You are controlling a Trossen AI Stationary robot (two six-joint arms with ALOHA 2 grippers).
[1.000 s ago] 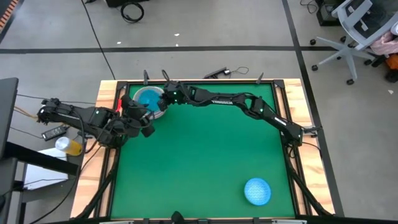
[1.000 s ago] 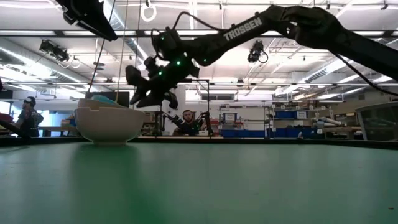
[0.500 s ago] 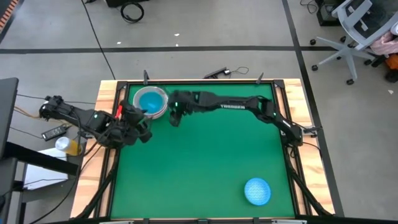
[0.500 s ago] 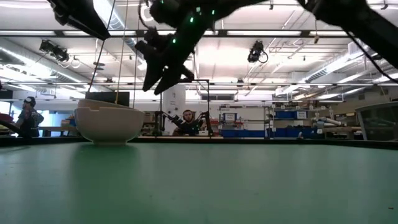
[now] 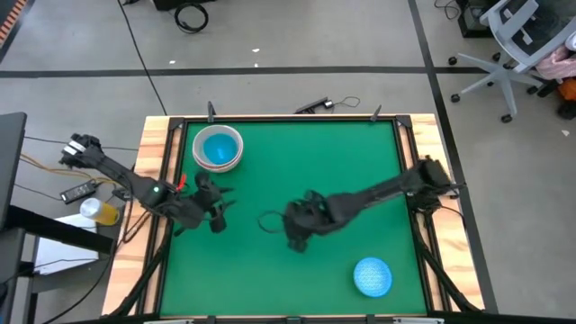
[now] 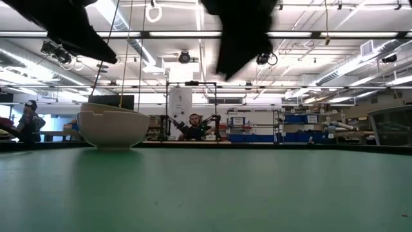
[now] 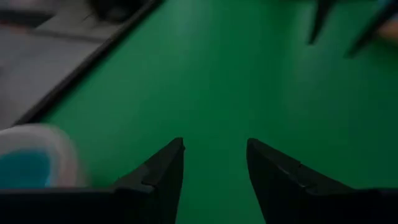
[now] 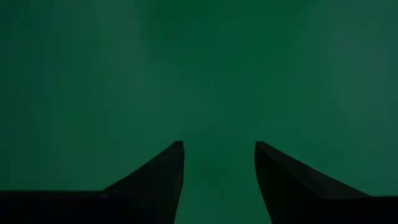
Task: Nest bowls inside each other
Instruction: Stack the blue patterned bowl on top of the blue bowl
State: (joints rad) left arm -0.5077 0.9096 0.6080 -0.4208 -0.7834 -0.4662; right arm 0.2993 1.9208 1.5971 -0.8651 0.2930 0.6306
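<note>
A stack of bowls (image 5: pixel 219 148) stands on the green mat at the far left: a white outer bowl with a bright blue one nested inside. In the low view it is the cream-white bowl stack (image 6: pixel 113 127). A light blue speckled bowl (image 5: pixel 373 276) rests alone near the front right. My left gripper (image 5: pixel 222 210) hovers open over the mat, nearer than the stack, which shows blurred as the bowl stack (image 7: pixel 31 165). My right gripper (image 5: pixel 295 219) hangs open over the middle of the mat, left of the speckled bowl. Bare mat lies between the fingers of my left gripper (image 7: pixel 214 158) and of my right gripper (image 8: pixel 219 155).
A raised black frame (image 5: pixel 153 144) borders the mat. Open green mat (image 5: pixel 297 171) lies between the stack and the speckled bowl. A remote and a yellow-topped jar (image 5: pixel 99 210) sit outside the frame on the left. People show in the room beyond the table (image 6: pixel 193 125).
My right gripper has left the bowl stack and swung quickly toward the table's near edge, to the middle of the mat. My left gripper has drawn away from the stack toward the near edge and sunk lower. The stack has stayed in place.
</note>
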